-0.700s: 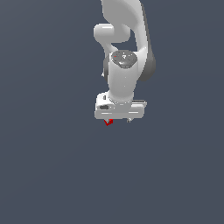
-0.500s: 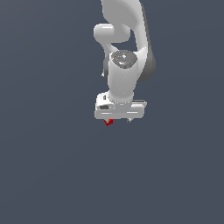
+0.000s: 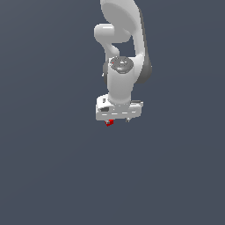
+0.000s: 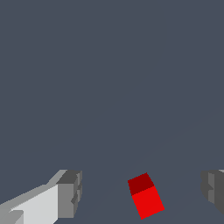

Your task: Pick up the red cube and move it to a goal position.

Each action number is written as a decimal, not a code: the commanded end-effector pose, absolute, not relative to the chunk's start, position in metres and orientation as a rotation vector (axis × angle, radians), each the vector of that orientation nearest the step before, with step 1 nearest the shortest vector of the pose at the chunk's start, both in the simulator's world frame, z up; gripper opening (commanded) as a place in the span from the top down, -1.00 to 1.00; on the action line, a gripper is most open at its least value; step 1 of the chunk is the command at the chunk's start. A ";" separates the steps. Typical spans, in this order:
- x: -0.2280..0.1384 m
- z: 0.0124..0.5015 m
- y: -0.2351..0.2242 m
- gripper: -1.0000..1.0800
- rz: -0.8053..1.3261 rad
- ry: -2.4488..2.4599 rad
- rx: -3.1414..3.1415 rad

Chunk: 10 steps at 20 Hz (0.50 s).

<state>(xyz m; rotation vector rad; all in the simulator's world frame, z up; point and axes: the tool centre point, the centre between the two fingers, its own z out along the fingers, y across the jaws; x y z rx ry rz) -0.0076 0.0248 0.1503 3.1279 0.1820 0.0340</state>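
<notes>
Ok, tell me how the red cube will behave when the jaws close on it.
The cube looks rigid and flat-faced, so it probably won't roll or deform. It sits skewed between the open jaws of the gripper, touching neither, so it will likely twist to square up as they close. Being tiny beside the gripper body, it is probably light and could get nudged aside.

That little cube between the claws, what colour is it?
Bright red, plain-faced; the red cube shows best in the wrist view, one face darker in shade.

Plain dark slate-grey ground (image 3: 48, 176) fills both views, uniform, unmarked. Wrist view: same grey surface (image 4: 109, 65), faint paler diagonal band across it. No other non-task objects discernible.
</notes>
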 end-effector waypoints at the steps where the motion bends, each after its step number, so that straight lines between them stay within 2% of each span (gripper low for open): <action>1: -0.017 0.138 0.022 -0.92 0.030 0.240 3.125; 10: -0.062 0.077 0.003 -0.92 0.015 0.534 3.094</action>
